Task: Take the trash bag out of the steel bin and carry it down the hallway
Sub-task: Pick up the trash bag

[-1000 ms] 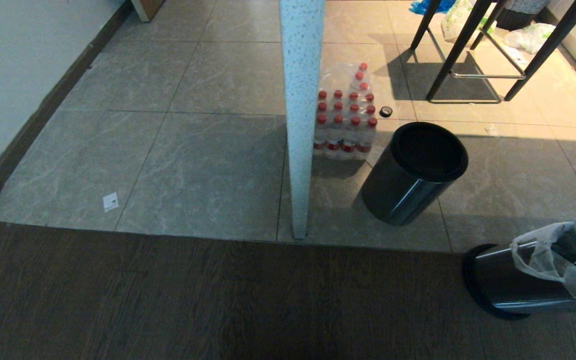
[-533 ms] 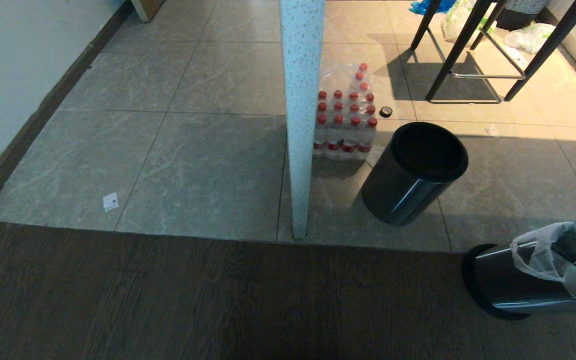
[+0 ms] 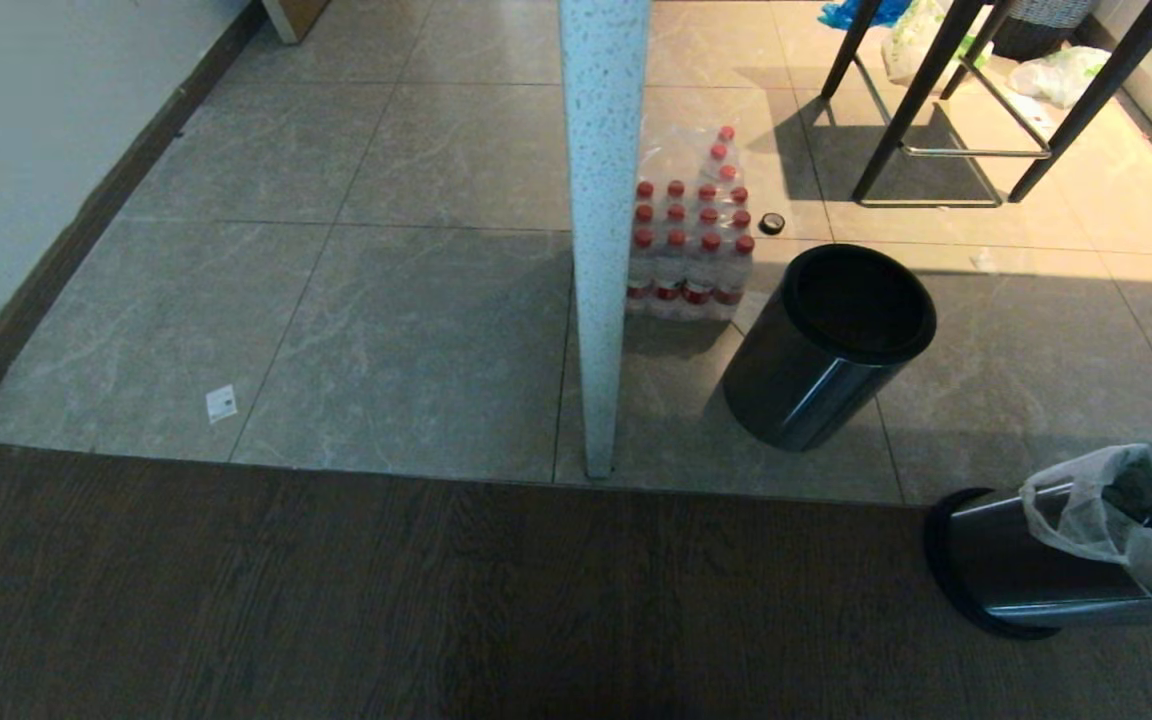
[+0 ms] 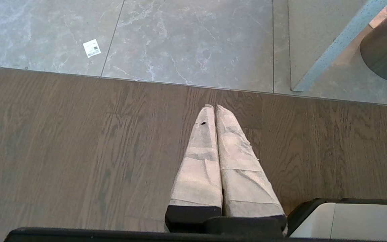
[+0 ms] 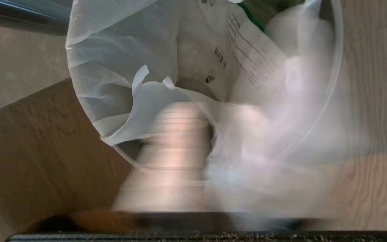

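Trash bag (image 3: 1116, 520) lining steel bin (image 3: 1026, 575), at far right on wood floor. Right gripper (image 5: 210, 134) at bag rim, blurred; grip state can't tell. Best pinched on bunched film & pulled straight up w/o tipping bin.

Grey marble floor tiles (image 3: 416, 330) around a white speckled post (image 3: 601, 200); dark wood flooring (image 3: 386, 600) nearer; black-legged stool (image 3: 936, 100) beyond, sunlit.
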`<state>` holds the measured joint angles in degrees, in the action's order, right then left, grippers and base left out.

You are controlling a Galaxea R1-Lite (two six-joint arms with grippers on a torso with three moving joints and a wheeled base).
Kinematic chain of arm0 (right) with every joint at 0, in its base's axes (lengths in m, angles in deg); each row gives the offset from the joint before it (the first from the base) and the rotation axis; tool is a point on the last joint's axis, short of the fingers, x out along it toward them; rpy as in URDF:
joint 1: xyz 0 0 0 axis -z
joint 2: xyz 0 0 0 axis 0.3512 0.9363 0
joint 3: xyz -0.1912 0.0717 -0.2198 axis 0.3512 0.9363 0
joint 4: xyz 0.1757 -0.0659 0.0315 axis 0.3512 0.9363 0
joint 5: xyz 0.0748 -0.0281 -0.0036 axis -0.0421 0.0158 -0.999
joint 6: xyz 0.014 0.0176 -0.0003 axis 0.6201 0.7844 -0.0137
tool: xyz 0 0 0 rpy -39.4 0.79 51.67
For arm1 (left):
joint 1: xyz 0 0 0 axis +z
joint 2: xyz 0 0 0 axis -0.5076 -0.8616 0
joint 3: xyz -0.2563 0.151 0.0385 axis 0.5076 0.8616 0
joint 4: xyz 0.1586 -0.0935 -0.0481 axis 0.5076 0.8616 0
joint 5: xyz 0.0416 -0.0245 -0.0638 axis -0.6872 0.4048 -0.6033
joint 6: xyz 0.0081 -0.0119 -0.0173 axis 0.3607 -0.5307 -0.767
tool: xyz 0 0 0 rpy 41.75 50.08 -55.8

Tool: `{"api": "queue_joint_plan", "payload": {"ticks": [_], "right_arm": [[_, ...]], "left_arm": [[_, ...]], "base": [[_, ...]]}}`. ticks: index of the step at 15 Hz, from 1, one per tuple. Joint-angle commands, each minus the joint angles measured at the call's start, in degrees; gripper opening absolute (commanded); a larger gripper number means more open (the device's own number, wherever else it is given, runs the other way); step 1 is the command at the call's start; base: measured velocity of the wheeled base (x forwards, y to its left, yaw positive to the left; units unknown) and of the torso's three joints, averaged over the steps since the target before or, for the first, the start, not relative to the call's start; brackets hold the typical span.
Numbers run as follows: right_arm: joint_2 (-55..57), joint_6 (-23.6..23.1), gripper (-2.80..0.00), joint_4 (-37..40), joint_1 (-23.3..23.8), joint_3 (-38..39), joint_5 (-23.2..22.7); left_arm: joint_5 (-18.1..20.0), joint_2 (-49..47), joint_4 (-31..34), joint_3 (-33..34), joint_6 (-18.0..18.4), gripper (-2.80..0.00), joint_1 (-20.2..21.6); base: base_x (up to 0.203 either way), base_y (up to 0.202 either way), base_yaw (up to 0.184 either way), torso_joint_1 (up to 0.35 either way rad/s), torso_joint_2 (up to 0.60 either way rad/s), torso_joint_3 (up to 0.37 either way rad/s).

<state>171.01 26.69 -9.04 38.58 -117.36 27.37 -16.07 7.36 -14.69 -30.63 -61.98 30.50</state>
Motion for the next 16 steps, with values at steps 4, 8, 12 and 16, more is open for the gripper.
{"api": "queue_joint_plan", "payload": {"ticks": [4,8,12,16], "right_arm": [[-3.1,-0.1,-2.8,-1.6,-0.6,3.2,-0.4],[-13.0,0.0,-2.8,1.9,-0.1,3.8,-0.3],[-31.7,-2.3,-2.8,16.2,0.3,1.9,-0.5],[-49.9,-6.5,-2.8,25.8,0.5,1.2,-1.8]], "left_arm": [[0.0,0.0,0.0,0.0,0.0,-2.8,0.0],[0.0,0.0,0.0,0.0,0.0,-2.8,0.0],[0.0,0.0,0.0,0.0,0.0,-2.8,0.0],[0.0,0.0,0.0,0.0,0.0,-2.8,0.0]], "base": [[0.0,0.0,0.0,0.0,0.0,0.0],[0.0,0.0,0.0,0.0,0.0,0.0],[0.0,0.0,0.0,0.0,0.0,0.0],[0.0,0.0,0.0,0.0,0.0,0.0]]}}
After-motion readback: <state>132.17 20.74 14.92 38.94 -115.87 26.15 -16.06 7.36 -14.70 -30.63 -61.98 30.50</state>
